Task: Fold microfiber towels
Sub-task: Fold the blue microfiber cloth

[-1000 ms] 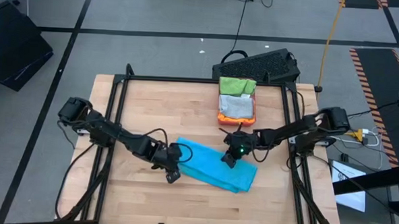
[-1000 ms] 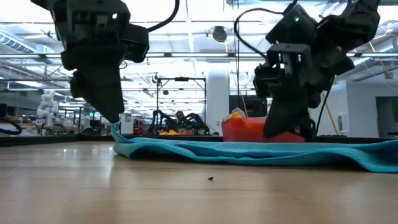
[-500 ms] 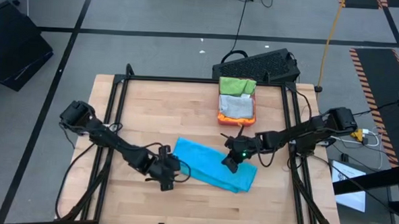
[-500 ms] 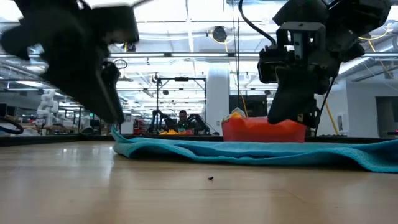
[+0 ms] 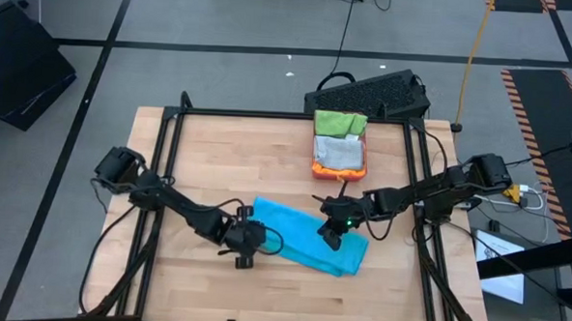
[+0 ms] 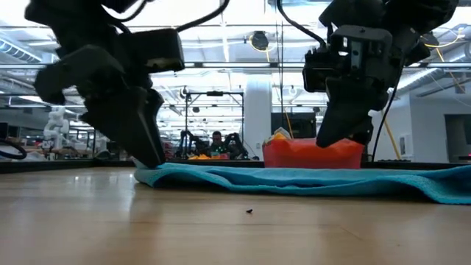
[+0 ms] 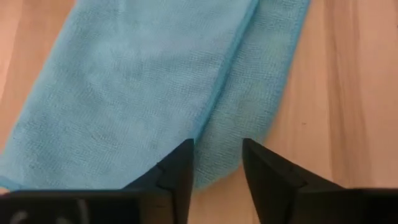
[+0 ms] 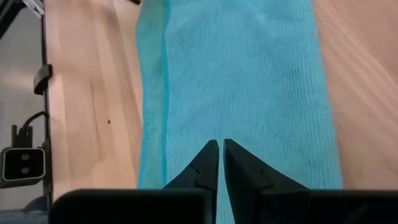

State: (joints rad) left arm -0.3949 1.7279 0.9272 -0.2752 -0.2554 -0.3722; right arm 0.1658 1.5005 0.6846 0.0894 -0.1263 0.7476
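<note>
A bright blue microfiber towel [image 5: 307, 237] lies folded flat near the middle of the table, its layers' edges running along it [image 7: 227, 74]. My left gripper [image 5: 245, 246] points steeply down at the towel's left end [image 6: 143, 174], open, with one finger on each side of the upper layer's edge [image 7: 217, 149]. My right gripper [image 5: 331, 232] hangs shut a little above the towel's right part [image 8: 249, 74], with nothing between its fingers [image 6: 335, 140]. My left gripper has its fingertips [image 7: 183, 152] down at the towel's left end, astride the upper layer's edge [image 7: 208, 124]. I cannot tell whether they touch the cloth. The towel lies flat on the table.
A pink-red tray [image 5: 315, 167] at the table's far side holds folded green [image 5: 339, 122] and grey [image 5: 340, 155] towels; in the low view it stands behind the blue towel [image 6: 294, 156]. A black case [image 5: 371, 92] lies beyond the far edge. Bare wood lies near and left.
My left gripper has rolled about its own line and come down to the blue towel's left end. My right gripper has risen a little off the towel, staying shut. The towel has kept its place, flat on the table.
</note>
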